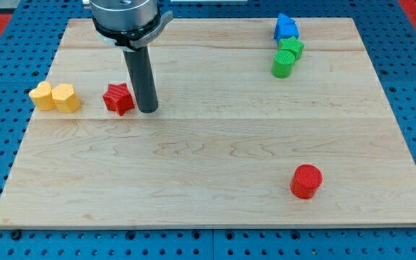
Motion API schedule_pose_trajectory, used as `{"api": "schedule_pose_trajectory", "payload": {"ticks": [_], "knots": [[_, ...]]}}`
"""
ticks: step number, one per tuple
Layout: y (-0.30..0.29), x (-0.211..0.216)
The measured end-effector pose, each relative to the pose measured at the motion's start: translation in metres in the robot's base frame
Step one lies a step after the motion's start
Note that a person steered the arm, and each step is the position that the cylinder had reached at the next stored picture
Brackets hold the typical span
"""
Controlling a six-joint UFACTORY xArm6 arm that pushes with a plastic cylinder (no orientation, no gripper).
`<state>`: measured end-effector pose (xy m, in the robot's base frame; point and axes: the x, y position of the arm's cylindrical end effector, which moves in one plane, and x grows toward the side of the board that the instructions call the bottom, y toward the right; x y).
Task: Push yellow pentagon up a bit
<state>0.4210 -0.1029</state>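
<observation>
Eight blocks on the wooden worktop (215,159). Nearest, toward view's bottom right: red cylinder (306,180), alone. Mid-depth, view's left: red star (118,99), w/ my tip (149,110) just beside it on its right, apparently not touching. Tool is a plain rod, nothing to open, holds nothing. Further left at the edge: yellow pentagon (66,98) touching a yellow heart-ish block (42,95) on its left. Far right top: green cylinder (283,64), green star-ish block (292,48), blue blocks (286,27), clustered. Progress, my read: push not begun; tip is apart from pentagon w/ star between. Left: get round below the pentagon, nudge it toward view's top.
</observation>
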Motion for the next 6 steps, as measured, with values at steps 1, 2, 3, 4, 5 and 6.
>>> {"api": "schedule_pose_trajectory", "payload": {"ticks": [1,2,3,4,5,6], "knots": [[-0.042,0.0],[-0.044,0.005],[-0.088,0.031],[-0.137,0.031],[-0.138,0.027],[-0.138,0.019]]}}
